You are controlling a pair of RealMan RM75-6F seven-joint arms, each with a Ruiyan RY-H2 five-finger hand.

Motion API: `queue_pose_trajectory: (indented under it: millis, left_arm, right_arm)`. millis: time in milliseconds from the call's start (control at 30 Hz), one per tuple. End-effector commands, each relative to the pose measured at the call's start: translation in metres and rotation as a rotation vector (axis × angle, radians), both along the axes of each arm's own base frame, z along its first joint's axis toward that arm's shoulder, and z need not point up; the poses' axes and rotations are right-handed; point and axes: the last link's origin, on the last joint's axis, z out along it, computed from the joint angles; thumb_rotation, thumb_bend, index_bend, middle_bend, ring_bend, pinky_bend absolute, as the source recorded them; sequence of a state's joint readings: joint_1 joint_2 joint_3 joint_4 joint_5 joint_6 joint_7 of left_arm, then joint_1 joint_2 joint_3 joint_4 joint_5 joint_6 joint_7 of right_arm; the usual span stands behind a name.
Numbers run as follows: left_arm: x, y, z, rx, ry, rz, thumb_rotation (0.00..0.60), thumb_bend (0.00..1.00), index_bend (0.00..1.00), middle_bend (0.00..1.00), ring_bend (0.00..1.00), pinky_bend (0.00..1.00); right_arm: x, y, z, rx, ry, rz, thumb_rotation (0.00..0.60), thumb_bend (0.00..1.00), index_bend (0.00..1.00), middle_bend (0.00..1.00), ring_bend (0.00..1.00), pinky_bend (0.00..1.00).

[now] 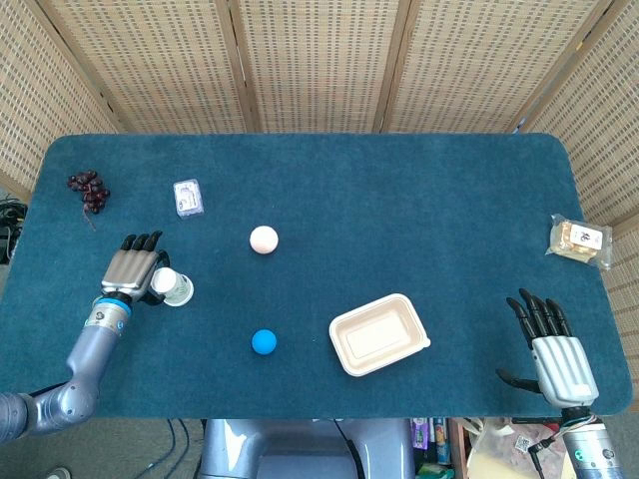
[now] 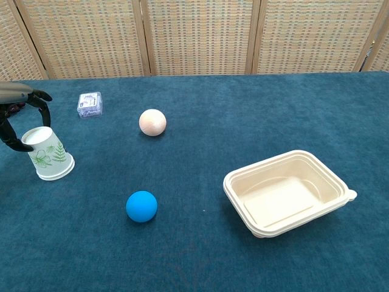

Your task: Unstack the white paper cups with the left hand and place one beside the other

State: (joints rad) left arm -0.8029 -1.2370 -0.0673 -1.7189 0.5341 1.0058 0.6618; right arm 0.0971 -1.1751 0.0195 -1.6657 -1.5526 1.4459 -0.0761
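Two hands show: the left hand (image 1: pixel 135 269) has fingers curved around the inverted paper cups (image 2: pixel 47 152) without a confirmed grip, the right hand (image 1: pixel 552 349) rests spread, holding nothing

A folding screen (image 1: pixel 319 60) of woven cane stands behind the desk (image 1: pixel 329 190), its panels set in pale wooden frames and angled inward at both sides. The desk is covered edge to edge in dark teal carpet-like cloth with rounded corners. Light falls evenly, with only soft shadows. Past the near edge, grey floor (image 1: pixel 190 439) shows, with some cables (image 1: pixel 178 435) trailing across it. At the far left, beyond the desk's edge, a dark tangle of cords (image 1: pixel 8 225) lies beside the screen.
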Motion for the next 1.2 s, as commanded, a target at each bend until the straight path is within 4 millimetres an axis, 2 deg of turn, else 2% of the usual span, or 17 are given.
queue_pose_trajectory:
  millis: [33, 400, 867, 967, 1033, 1200]
  left_arm:
    - [0.002, 0.0, 0.001, 0.006, -0.005, -0.005, 0.6, 0.24, 0.39, 0.0, 0.0, 0.0]
    - [0.007, -0.002, 0.006, 0.018, -0.016, -0.012, 0.6, 0.25, 0.4, 0.0, 0.0, 0.0]
    - [0.027, -0.004, 0.04, 0.08, -0.082, -0.051, 0.6, 0.25, 0.4, 0.0, 0.0, 0.0]
    - [0.031, -0.004, 0.05, 0.098, -0.098, -0.058, 0.6, 0.25, 0.4, 0.0, 0.0, 0.0]
    - [0.038, -0.004, 0.073, 0.143, -0.137, -0.059, 0.6, 0.25, 0.4, 0.0, 0.0, 0.0]
    - [0.037, -0.004, 0.099, 0.16, -0.142, -0.047, 0.6, 0.25, 0.4, 0.0, 0.0, 0.0]
  right_arm:
    - [0.0, 0.0, 0.0, -0.001, 0.0, -0.001, 0.6, 0.09, 0.0, 0.0, 0.0, 0.0]
    - [0.0, 0.0, 0.001, -0.001, 0.0, -0.001, 0.6, 0.09, 0.0, 0.0, 0.0, 0.0]
    - [0.0, 0.001, 0.001, -0.001, 0.001, -0.001, 0.6, 0.09, 0.0, 0.0, 0.0, 0.0]
    - [0.0, 0.001, 0.001, -0.002, 0.001, -0.001, 0.6, 0.09, 0.0, 0.0, 0.0, 0.0]
    - [0.0, 0.001, 0.0, 0.0, 0.003, 0.0, 0.6, 0.09, 0.0, 0.0, 0.0, 0.0]
    - [0.0, 0.001, 0.0, 0.001, 0.004, 0.001, 0.6, 0.09, 0.0, 0.0, 0.0, 0.0]
